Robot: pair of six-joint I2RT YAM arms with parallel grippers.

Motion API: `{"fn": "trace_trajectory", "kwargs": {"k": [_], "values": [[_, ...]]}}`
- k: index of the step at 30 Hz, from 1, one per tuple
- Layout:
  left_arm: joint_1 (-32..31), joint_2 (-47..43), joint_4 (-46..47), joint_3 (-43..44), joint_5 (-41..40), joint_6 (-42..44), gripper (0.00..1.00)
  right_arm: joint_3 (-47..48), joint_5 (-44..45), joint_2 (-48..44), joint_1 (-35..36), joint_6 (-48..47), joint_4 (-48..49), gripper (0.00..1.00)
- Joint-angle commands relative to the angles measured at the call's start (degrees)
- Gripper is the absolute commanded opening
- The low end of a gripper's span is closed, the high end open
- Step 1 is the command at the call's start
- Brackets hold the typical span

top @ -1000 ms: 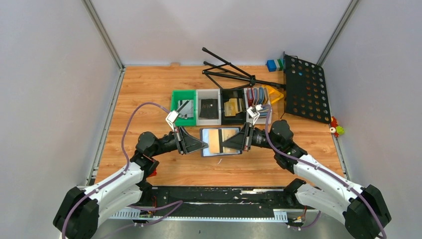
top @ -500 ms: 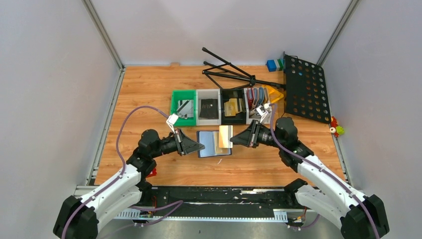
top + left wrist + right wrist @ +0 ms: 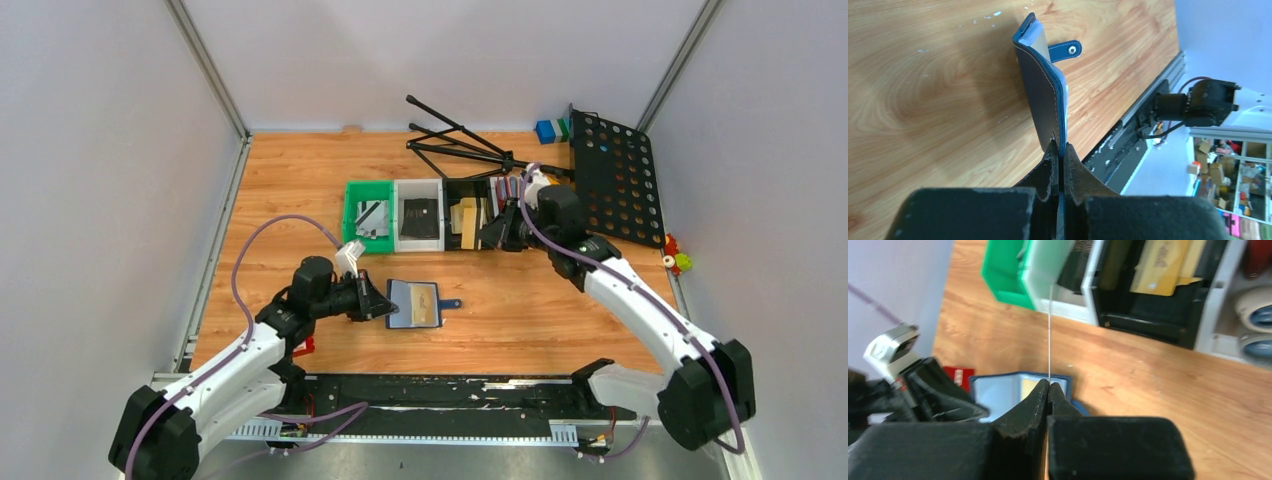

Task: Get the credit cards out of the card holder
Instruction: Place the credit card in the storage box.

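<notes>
At the near middle of the table, the left gripper [image 3: 1060, 147] is pinched tight on the left edge of the card holder [image 3: 415, 303]. The holder is held open above the wood with its clasp tab [image 3: 452, 303] pointing right. From above, a tan card [image 3: 426, 304] shows in a pocket on its pale inside. The left wrist camera sees the holder almost edge-on, so its pockets are hidden there.

Farther back, the right gripper [image 3: 1049, 385] is clamped on a thin card [image 3: 1049, 335]. Its own camera sees this card only as a pale line, with the face unreadable. From above, the card stands at the black bin [image 3: 452, 238]; I cannot tell whether they touch. That bin holds gold cards [image 3: 1168, 265], cut off at the frame top. The green bin [image 3: 352, 200] and white bin [image 3: 400, 215] sit to the left. The right arm covers much of the bin of upright holders [image 3: 510, 190].
</notes>
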Motion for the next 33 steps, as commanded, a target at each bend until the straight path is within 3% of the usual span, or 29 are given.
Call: {"fn": "trace_trajectory", "kwargs": {"k": [1, 19, 25, 30, 33], "values": [[0.25, 0.50, -1.69, 2.68, -1.65, 5.73, 0.00, 6.66, 9.72, 6.79, -0.20, -7.57, -4.01, 0.00], [0.25, 0.81, -5.85, 3.03, -4.90, 9.67, 0.00, 30.68, 14.40, 38.60, -0.38, -13.39, -8.57, 0.00], [0.25, 0.54, -6.48, 3.07, -5.27, 9.95, 0.00, 36.34, 5.94, 46.03, -2.20, -12.49, -9.38, 0.00], [0.25, 0.69, -7.52, 3.29, -5.69, 10.47, 0.00, 38.04, 10.48, 46.20, -2.35, -13.07, -12.69, 0.24], [0.24, 0.68, -7.47, 3.32, -5.82, 10.59, 0.00, 36.38, 10.64, 43.17, -2.40, -13.81, -12.38, 0.30]]}}
